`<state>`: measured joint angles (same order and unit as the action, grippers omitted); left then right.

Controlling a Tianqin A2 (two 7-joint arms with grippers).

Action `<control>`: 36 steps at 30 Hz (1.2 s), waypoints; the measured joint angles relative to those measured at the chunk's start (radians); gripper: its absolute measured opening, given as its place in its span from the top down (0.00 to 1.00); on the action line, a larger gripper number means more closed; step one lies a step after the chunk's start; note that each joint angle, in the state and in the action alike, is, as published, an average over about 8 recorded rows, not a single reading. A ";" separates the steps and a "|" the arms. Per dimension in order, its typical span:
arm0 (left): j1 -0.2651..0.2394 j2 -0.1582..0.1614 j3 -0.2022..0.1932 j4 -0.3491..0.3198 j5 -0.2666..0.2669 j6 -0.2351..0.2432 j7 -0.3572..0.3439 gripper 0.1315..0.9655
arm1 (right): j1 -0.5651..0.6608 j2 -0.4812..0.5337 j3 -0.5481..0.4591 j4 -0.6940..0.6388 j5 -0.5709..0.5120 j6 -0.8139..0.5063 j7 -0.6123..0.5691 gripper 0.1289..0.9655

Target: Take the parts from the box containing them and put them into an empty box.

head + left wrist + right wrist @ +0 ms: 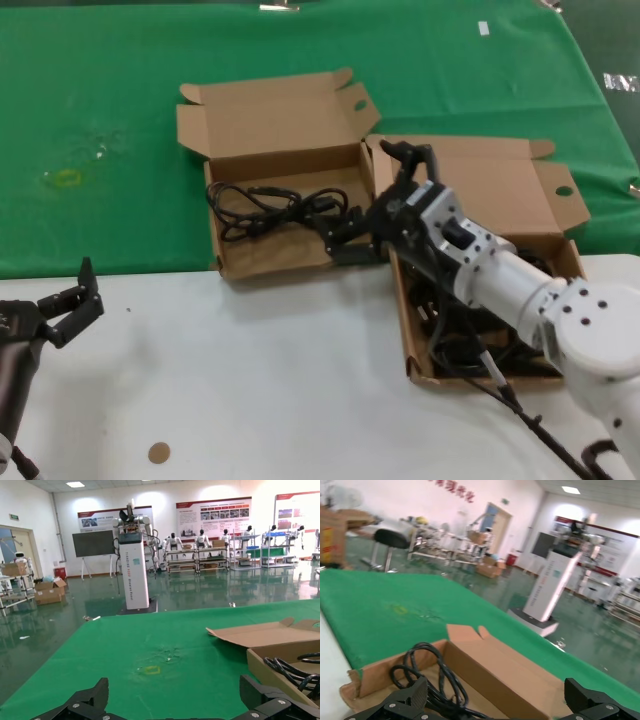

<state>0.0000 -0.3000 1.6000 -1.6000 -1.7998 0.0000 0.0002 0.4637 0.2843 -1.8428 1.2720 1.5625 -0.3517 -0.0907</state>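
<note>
- Right gripper reaches over the near right corner of the smaller cardboard box, the one on the left in the head view; its black fingers are spread apart, with nothing between them.
- Black cables lie coiled in that box's tray, and its lid stands open behind.
- Larger cardboard box sits just to the right, touching or nearly touching the smaller one, lid open; the right arm crosses over its tray, where more dark cables show beneath the arm.
- Both boxes straddle the edge where the green cloth meets the white table.
- Left gripper hangs at the near left over the white table, well apart from the boxes, fingers open and empty.
</note>
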 joint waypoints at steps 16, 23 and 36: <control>0.000 0.000 0.000 0.000 0.000 0.000 0.000 0.01 | -0.244 0.008 0.128 0.173 0.125 0.185 0.048 0.00; 0.000 0.000 0.000 0.000 0.000 0.000 0.000 0.00 | -0.351 0.012 0.184 0.248 0.180 0.266 0.069 0.00; 0.000 0.000 0.000 0.000 0.000 0.000 0.000 0.00 | -0.425 0.014 0.223 0.301 0.218 0.322 0.083 0.00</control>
<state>0.0000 -0.3000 1.6000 -1.6000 -1.8000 0.0000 -0.0001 0.0387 0.2987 -1.6202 1.5727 1.7803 -0.0292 -0.0075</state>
